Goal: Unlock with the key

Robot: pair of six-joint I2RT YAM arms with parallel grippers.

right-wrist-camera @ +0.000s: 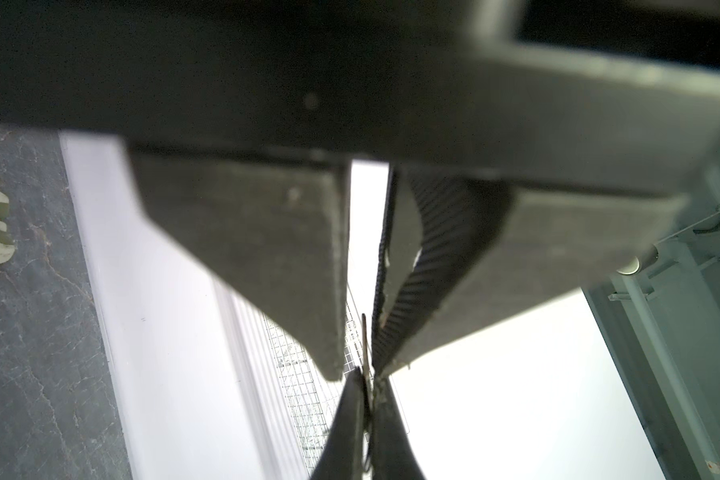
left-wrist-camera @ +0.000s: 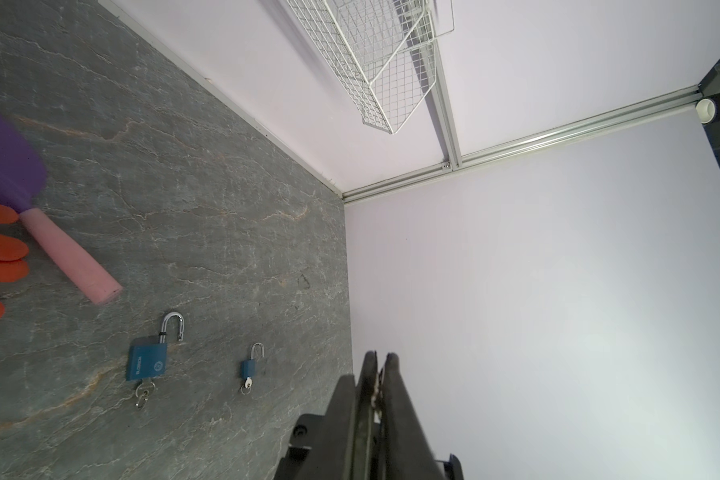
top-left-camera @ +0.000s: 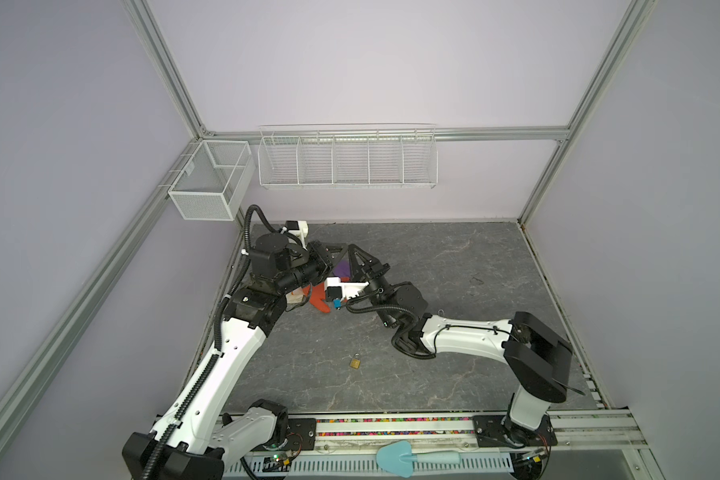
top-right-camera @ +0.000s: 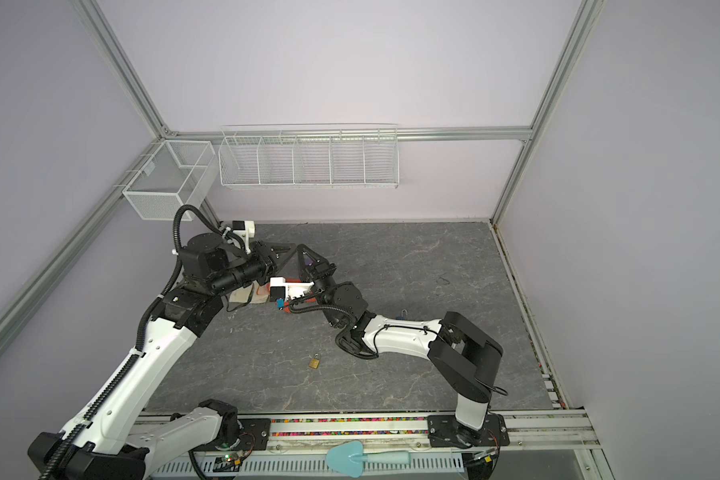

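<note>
Toward the back left of the grey stone-patterned tabletop [top-left-camera: 454, 266], the left gripper [top-left-camera: 342, 248] is held above the surface, pointed to the right. In the left wrist view its fingers [left-wrist-camera: 395, 386] are drawn nearly together, with only a narrow slit between them. Whether anything is actually pinched there cannot be told.

Tip to tip with it, just to its right, is the right gripper [top-left-camera: 353, 248]. Its jaws are closed on a thin metal key [right-wrist-camera: 364, 340], which is shown only edge-on in the right wrist view. The key's free end is flanked by the left gripper's tips.

Beneath the two grippers an orange rubber glove [top-left-camera: 319, 301] and a purple brush with a pink handle [left-wrist-camera: 71, 257] are laid on the table.

Nearer the front edge, well apart from both grippers, a small brass padlock [top-left-camera: 355, 362] is seen lying on the table in both top views.

Further right, just behind the right arm, a small blue padlock [top-right-camera: 403, 312] is glimpsed. In the left wrist view a larger blue padlock [left-wrist-camera: 147, 360] is shown near it with its shackle swung open. A key is inserted in each.
</note>
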